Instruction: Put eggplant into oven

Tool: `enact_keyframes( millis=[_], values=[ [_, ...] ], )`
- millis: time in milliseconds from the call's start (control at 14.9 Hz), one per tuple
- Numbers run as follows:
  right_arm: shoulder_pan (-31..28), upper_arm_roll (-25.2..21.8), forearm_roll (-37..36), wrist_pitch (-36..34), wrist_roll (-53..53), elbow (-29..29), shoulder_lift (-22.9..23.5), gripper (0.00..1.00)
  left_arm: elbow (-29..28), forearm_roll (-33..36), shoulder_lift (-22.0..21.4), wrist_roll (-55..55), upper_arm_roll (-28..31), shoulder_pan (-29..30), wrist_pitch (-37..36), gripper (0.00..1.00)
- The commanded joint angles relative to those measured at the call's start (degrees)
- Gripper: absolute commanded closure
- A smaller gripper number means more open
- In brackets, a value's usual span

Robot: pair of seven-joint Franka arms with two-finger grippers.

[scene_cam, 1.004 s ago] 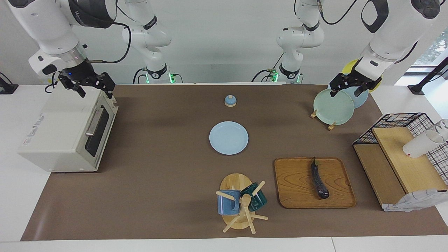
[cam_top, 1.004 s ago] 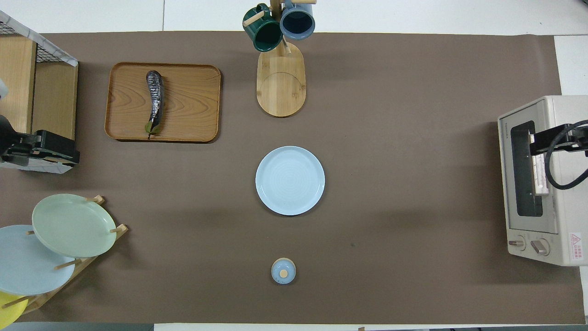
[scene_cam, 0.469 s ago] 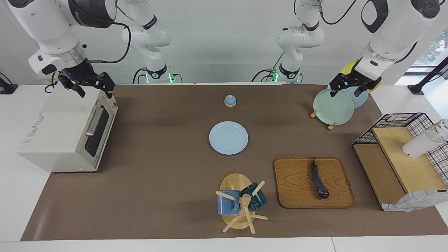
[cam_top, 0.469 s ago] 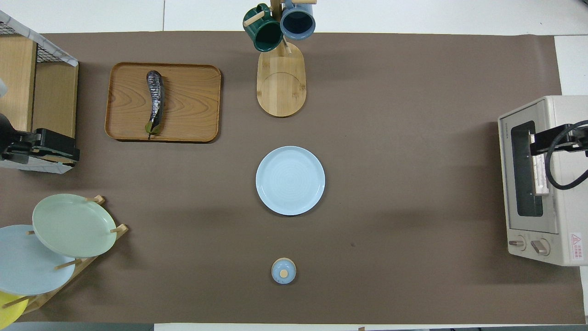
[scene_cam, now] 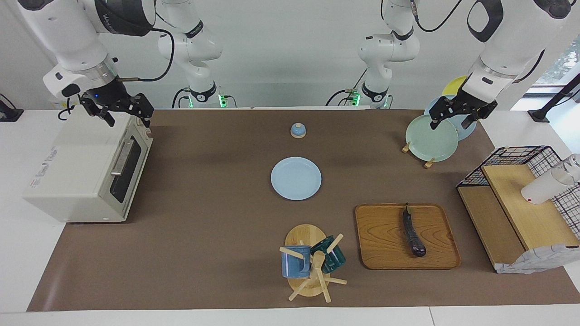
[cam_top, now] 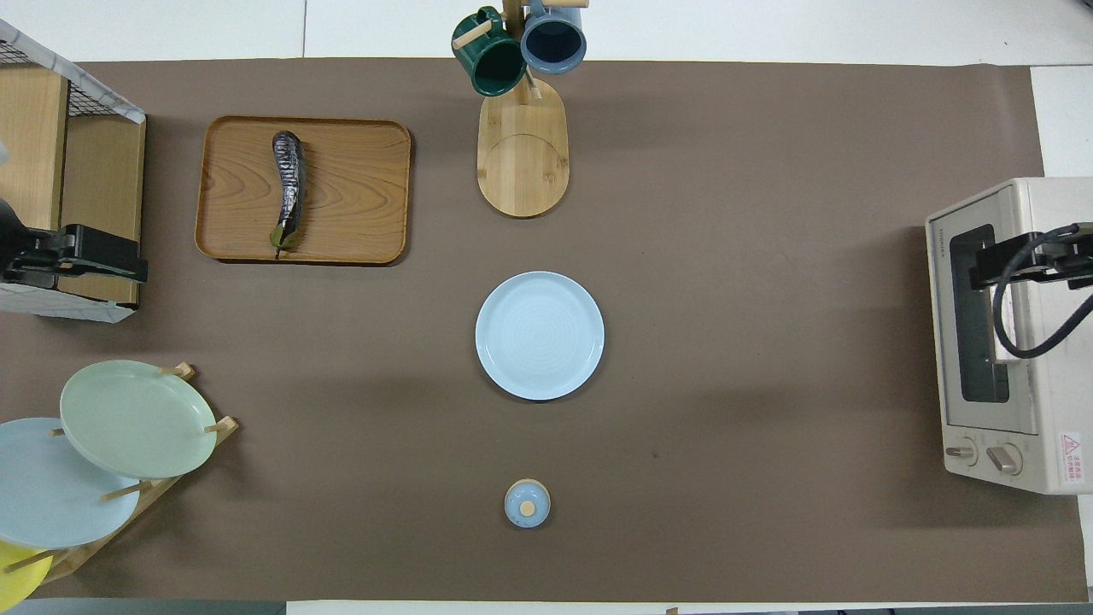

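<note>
Your right gripper hangs spread over the shut oven; pull its handle. Eggplant waits at four o'clock; left gripper idles, spread.

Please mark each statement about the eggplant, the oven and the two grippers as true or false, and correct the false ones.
1. The eggplant lies on the wooden tray. True.
2. The oven door is open. False: it is shut.
3. The right gripper hangs over the oven. True.
4. The left gripper holds the eggplant. False: it is over the plate rack, holding nothing.
5. The light blue plate carries a mug. False: it is bare; the mugs hang on the mug tree.
</note>
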Motion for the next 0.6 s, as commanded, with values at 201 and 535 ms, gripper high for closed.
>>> enact_keyframes(
  millis=[201, 535],
  values=[
    [-0.47, 0.41, 0.49, 12.46, -0.24, -12.57, -5.32, 1.00, -0.32, -0.97, 5.29, 0.78, 0.07, -0.58, 7.28, 0.00],
    [-1.43, 0.23, -6.00, 13.54, 3.71, -13.81, -0.67, 1.00, 0.92, -0.97, 14.95, 0.87, -0.37, -0.76, 14.14, 0.00]
  ],
)
